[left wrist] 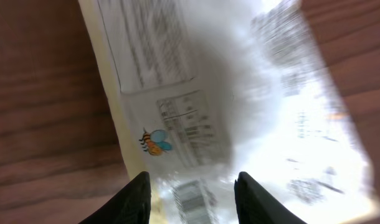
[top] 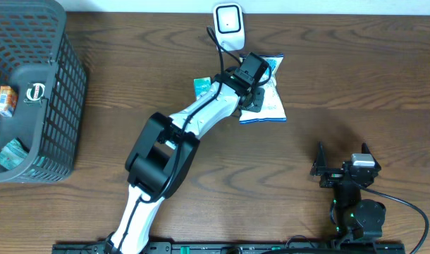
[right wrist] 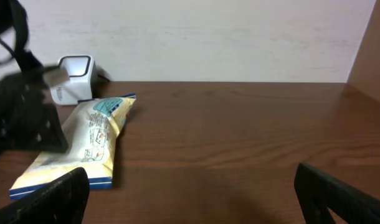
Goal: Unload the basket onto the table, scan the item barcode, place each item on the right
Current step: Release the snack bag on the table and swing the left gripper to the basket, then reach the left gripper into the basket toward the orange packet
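Your left gripper [left wrist: 191, 196] hangs over the white-and-blue crinkly plastic snack packet [top: 268, 99], which lies flat on the brown wooden table [top: 342, 77] just near of the white box-shaped barcode scanner [top: 228, 23]. Its jaws stand apart over the printed back, probably lining up a pick. Your right gripper [right wrist: 193, 193] waits wide open, near right.

Snack bag [top: 270, 99] before scanner [top: 228, 23], basket [top: 67, 85] far left, seemingly apart

The print on the white-and-blue plastic snack packet [left wrist: 196, 118] is blurred in the left wrist view, and its barcode is cut off below. Overhead, the small teal packet [top: 201, 85] is partly hidden, possibly by the left arm.
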You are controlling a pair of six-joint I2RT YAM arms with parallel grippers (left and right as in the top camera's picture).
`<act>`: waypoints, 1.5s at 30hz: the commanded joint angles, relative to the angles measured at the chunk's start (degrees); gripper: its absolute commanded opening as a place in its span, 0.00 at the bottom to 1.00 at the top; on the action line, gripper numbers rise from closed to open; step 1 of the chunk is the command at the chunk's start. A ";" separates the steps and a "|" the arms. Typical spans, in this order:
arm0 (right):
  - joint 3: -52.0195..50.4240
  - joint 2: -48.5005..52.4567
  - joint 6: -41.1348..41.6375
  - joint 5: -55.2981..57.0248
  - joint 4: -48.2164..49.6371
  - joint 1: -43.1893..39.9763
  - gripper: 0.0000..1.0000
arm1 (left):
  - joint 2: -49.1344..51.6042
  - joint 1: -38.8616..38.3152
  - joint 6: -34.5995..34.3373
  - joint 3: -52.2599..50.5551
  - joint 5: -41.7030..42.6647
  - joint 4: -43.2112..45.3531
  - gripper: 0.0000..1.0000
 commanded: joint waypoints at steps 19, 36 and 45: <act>-0.13 -0.37 -0.42 0.09 -0.17 -0.13 0.99 | -38.18 32.68 6.05 1.84 -11.91 1.88 0.44; -0.15 -0.37 -0.42 0.09 -0.17 -0.13 0.99 | -29.92 63.69 20.68 0.66 -14.73 -4.15 0.58; -0.13 -0.35 -0.42 0.09 -0.17 -0.13 0.99 | -21.22 68.46 34.99 0.61 -14.73 -5.77 0.66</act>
